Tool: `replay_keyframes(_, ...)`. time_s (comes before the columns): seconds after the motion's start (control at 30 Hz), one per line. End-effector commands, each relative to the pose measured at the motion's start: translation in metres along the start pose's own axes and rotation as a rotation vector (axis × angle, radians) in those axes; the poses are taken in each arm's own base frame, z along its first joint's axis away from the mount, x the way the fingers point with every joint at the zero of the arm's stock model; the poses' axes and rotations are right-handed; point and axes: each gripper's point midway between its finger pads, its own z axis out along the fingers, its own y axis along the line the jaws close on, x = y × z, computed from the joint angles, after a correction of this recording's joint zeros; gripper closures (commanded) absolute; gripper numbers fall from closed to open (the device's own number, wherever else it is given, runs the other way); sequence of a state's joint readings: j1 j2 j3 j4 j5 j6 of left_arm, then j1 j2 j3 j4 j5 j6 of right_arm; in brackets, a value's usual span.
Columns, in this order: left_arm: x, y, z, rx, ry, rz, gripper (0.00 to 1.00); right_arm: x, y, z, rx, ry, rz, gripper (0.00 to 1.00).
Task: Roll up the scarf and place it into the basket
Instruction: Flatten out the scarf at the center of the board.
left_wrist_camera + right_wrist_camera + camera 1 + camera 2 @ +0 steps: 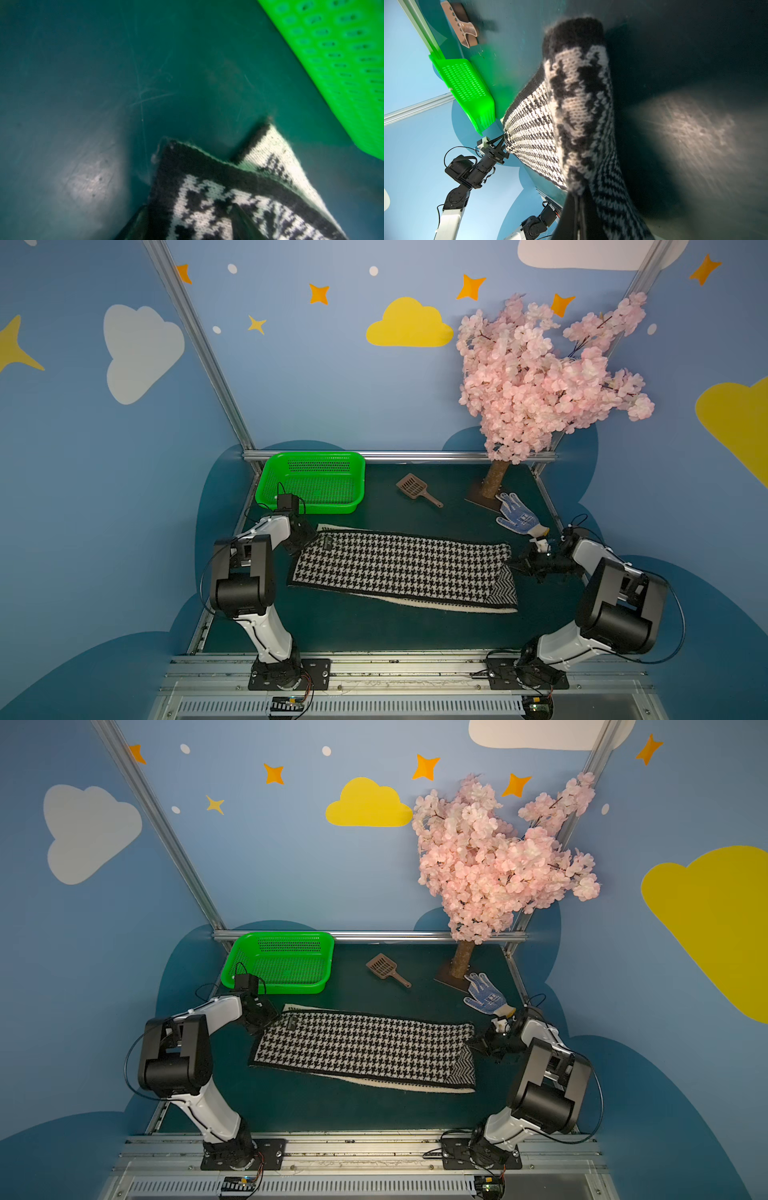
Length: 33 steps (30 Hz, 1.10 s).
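Observation:
The scarf (403,568) (365,1048) lies stretched out flat mid-table, houndstooth face up, with a herringbone patch at its right end. My left gripper (313,536) (276,1016) is at its far left corner. In the left wrist view the jaws stand apart (189,207), one finger (241,220) over the scarf (207,197) and one beside its edge. My right gripper (513,564) (473,1042) is shut on the scarf's right end, which rises into the pinch (579,199). The green basket (316,455) (282,935) stands empty at the back left, just beyond my left wrist.
A brown slotted scoop (415,488) lies at the back centre. A blue-dotted white glove (517,514) lies near my right arm, beside the pink blossom tree's trunk (492,485). Metal frame rails border the dark green mat at the back and sides.

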<state>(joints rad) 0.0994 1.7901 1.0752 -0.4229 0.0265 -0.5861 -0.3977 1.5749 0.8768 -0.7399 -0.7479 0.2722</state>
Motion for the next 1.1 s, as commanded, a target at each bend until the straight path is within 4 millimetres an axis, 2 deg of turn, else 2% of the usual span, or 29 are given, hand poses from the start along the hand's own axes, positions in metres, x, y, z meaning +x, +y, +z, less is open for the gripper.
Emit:
replay_keyframes(0.0, -0.005, -0.004, 0.005, -0.011, -0.029, 0.033, 0.51, -0.005, 0.004, -0.005, 0.009, -0.015, -0.011, 1.0)
replay_keyframes(0.1, -0.014, -0.018, -0.005, 0.041, -0.12, 0.067, 0.69, -0.006, 0.005, -0.008, 0.018, -0.024, -0.019, 1.0)
replay_keyframes(0.17, -0.021, -0.03, -0.02, 0.092, -0.205, 0.092, 0.9, -0.005, 0.005, -0.009, 0.027, -0.024, -0.02, 1.0)
replay_keyframes(0.27, -0.025, -0.035, -0.039, 0.124, -0.359, 0.114, 0.91, -0.004, 0.004, -0.01, 0.03, -0.025, -0.021, 1.0)
replay_keyframes(0.4, -0.024, -0.021, -0.045, 0.094, -0.447, 0.076, 0.83, -0.004, 0.003, -0.01, 0.035, -0.027, -0.023, 1.0)
replay_keyframes(0.43, -0.023, -0.016, -0.043, 0.07, -0.446, 0.057, 0.76, -0.003, 0.003, -0.009, 0.034, -0.023, -0.024, 1.0)
replay_keyframes(0.47, -0.023, -0.014, -0.04, 0.064, -0.44, 0.044, 0.66, -0.003, 0.003, -0.009, 0.034, -0.021, -0.024, 1.0)
replay_keyframes(0.5, -0.024, -0.016, -0.038, 0.068, -0.44, 0.046, 0.52, -0.003, 0.003, -0.008, 0.032, -0.02, -0.024, 1.0)
replay_keyframes(0.6, -0.026, -0.016, -0.028, 0.02, -0.392, 0.045, 0.23, -0.002, 0.003, -0.008, 0.03, -0.016, -0.024, 1.0)
replay_keyframes(0.63, -0.026, -0.015, -0.027, -0.009, -0.362, 0.048, 0.09, -0.002, 0.003, -0.008, 0.031, -0.017, -0.026, 1.0)
replay_keyframes(0.73, -0.023, -0.012, -0.033, -0.065, -0.343, 0.05, 0.01, -0.001, 0.003, -0.009, 0.036, -0.019, -0.031, 1.0)
replay_keyframes(0.93, -0.032, -0.039, -0.068, 0.063, -0.461, 0.071, 0.0, -0.003, 0.004, -0.008, 0.031, -0.016, -0.031, 1.0)
replay_keyframes(1.0, -0.036, -0.036, -0.066, 0.031, -0.46, 0.073, 0.0, -0.003, 0.005, -0.008, 0.023, -0.011, -0.027, 1.0)
replay_keyframes(1.07, -0.037, -0.029, -0.054, -0.008, -0.419, 0.076, 0.0, -0.003, 0.006, -0.009, 0.021, -0.016, -0.029, 1.0)
